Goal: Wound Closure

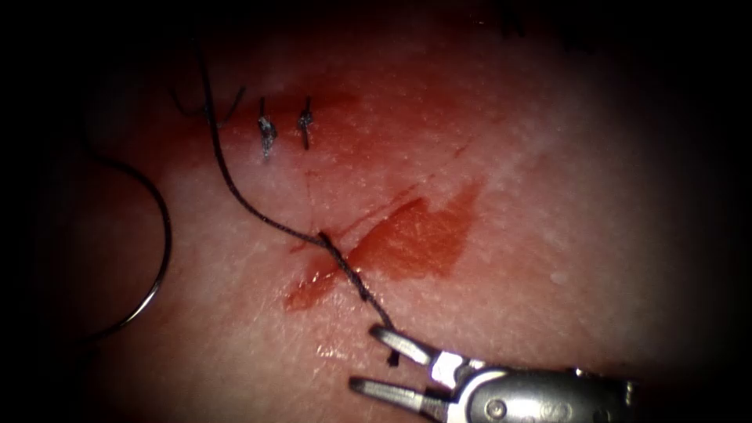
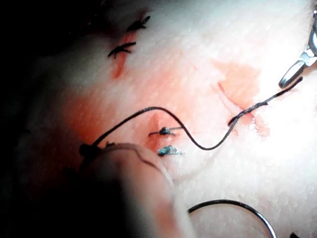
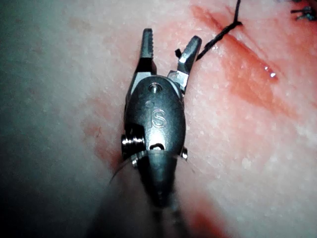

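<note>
The right tool (image 1: 363, 359) sits at the bottom of the endoscope view with its jaws open and holds nothing. The dark thread's (image 1: 235, 192) short free end lies against its upper jaw. From there the thread runs up into the tissue (image 1: 548, 157) at a puncture (image 1: 321, 235), then on toward the upper left. The curved needle (image 1: 160, 235) lies free on the tissue far left of the cut, held by neither tool. In the right wrist view the open jaws (image 3: 172, 37) have the thread (image 3: 223, 32) beside one of them. A blurred shape (image 2: 129, 188), the left tool, meets the thread (image 2: 198, 144).
Several tied stitches (image 1: 266, 133) (image 1: 305, 121) with short cut ends sit above the puncture. A patch of red fluid (image 1: 415, 235) lies right of it. The left wrist view has the needle (image 2: 233, 203), nearby knots (image 2: 166, 131) and the right tool (image 2: 297, 69).
</note>
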{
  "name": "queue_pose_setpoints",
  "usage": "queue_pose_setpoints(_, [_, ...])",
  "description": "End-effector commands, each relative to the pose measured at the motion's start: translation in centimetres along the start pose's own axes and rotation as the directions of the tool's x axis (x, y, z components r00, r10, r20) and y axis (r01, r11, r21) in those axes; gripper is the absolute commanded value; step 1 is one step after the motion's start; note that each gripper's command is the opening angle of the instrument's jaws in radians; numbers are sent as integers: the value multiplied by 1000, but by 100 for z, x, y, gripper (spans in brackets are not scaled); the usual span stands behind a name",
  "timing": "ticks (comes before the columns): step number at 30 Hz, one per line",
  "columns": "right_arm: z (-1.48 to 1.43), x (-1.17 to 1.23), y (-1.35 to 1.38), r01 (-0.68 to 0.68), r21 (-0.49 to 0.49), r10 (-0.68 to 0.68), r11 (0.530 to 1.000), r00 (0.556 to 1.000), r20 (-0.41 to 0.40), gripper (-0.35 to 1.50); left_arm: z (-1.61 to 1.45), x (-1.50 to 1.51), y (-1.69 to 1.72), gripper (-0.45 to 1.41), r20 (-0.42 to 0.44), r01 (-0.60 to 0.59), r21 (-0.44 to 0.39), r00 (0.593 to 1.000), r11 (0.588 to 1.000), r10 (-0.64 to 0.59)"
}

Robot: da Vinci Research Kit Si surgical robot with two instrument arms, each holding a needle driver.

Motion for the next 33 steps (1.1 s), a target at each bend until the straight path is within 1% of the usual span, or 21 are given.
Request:
queue_pose_setpoints(1, [6, -1, 1, -8, 11, 8, 1000, 1000, -2, 116, -3, 6, 11, -45, -8, 1, -10, 1000, 1000, -1])
queue_pose_setpoints(3, [4, 5, 7, -17, 29, 17, 999, 1000, -2, 121, -24, 14, 22, -45, -16, -1, -21, 1000, 1000, 0])
queue_pose_setpoints(7, [0, 22, 22, -37, 88, 36, 995, 999, 10, 123, -62, 28, 41, -45, -12, -6, -37, 1000, 999, 6])
queue_pose_setpoints(11, [3, 40, 32, -56, 137, 54, 989, 998, 21, 108, -95, 39, 59, -45, -7, 17, -49, 1000, 999, -17])
queue_pose_setpoints(12, [5, 46, 33, -79, 157, 74, 984, 997, 38, 99, -103, 43, 66, -45, -3, 13, -55, 1000, 998, -13])
queue_pose_setpoints(13, [7, 50, 35, -90, 173, 81, 981, 995, 54, 89, -109, 45, 71, -45, -1, 22, -59, 1000, 998, -22])
queue_pose_setpoints(14, [10, 55, 36, -100, 188, 88, 977, 994, 69, 73, -114, 48, 76, -45, 2, 23, -66, 1000, 998, -23])
queue_pose_setpoints(15, [14, 61, 38, -118, 206, 103, 971, 991, 80, 47, -118, 50, 82, -45, 5, 25, -72, 1000, 997, -25])
queue_pose_setpoints(17, [20, 67, 39, -136, 229, 122, 964, 990, 76, -23, -127, 54, 94, -45, 4, 35, -83, 999, 996, -35])
queue_pose_setpoints(18, [32, 72, 41, -147, 241, 132, 959, 988, 76, -35, -133, 58, 105, -45, -1, 45, -96, 999, 994, -45])
queue_pose_setpoints(20, [37, 72, 42, -147, 245, 132, 958, 988, 76, -35, -135, 59, 110, -45, -5, 53, -106, 999, 993, -54])
queue_pose_setpoints(24, [66, 67, 42, -143, 254, 122, 957, 988, 96, -35, -140, 64, 124, -45, -19, 73, -131, 997, 989, -76])
queue_pose_setpoints(25, [81, 64, 46, -140, 253, 121, 957, 988, 92, -35, -141, 67, 131, -45, -29, 75, -142, 996, 987, -80])
queue_pose_setpoints(26, [89, 63, 48, -140, 249, 123, 958, 989, 82, -35, -141, 68, 134, -45, -30, 79, -150, 996, 985, -85])
queue_pose_setpoints(27, [89, 63, 48, -140, 249, 123, 958, 989, 82, -35, -141, 68, 134, -45, -30, 79, -150, 996, 985, -85])
queue_pose_setpoints(33, [119, 57, 69, -138, 255, 133, 957, 990, 38, -35, -144, 75, 147, -45, -70, 94, -193, 992, 977, -109])
